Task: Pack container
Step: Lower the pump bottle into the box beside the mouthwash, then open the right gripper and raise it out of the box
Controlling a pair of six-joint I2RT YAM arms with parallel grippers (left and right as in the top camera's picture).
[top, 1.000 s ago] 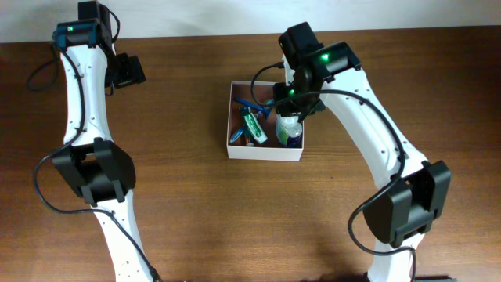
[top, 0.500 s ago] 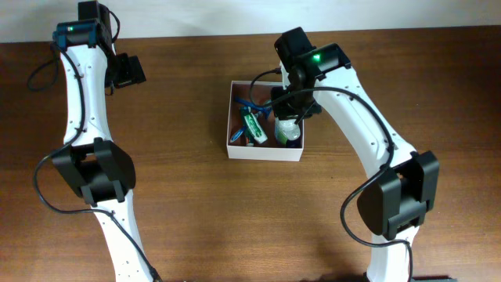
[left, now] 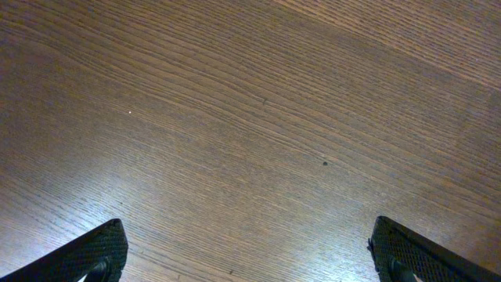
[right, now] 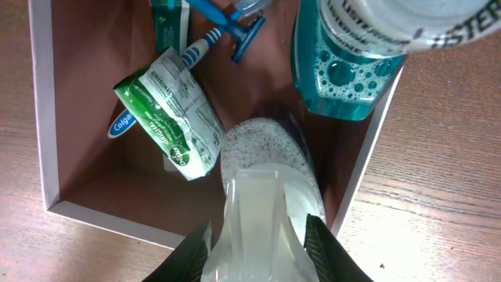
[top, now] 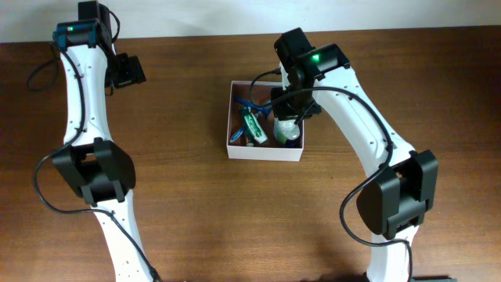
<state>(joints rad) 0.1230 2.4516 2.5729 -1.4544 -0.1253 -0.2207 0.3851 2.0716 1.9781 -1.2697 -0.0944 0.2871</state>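
Observation:
The container (top: 266,154) is a shallow white box with a pinkish-brown inside, at the table's middle; its wall also shows in the right wrist view (right: 39,117). My right gripper (top: 288,116) (right: 258,239) is shut on a translucent white speckled tube (right: 262,160) and holds it over the box's right part. In the box lie a green toothpaste tube (right: 168,117) (top: 254,125), a blue razor (right: 227,27) and a blue mouthwash bottle (right: 344,74). My left gripper (top: 125,70) (left: 250,254) is open and empty over bare wood at the far left.
The brown wooden table (top: 196,211) lies all round the box. The box's right wall (right: 376,133) is close beside the held tube. The left arm's links run down the left side (top: 86,164).
My right gripper has shifted slightly down with the tube in it, staying over the box. The left arm has not moved.

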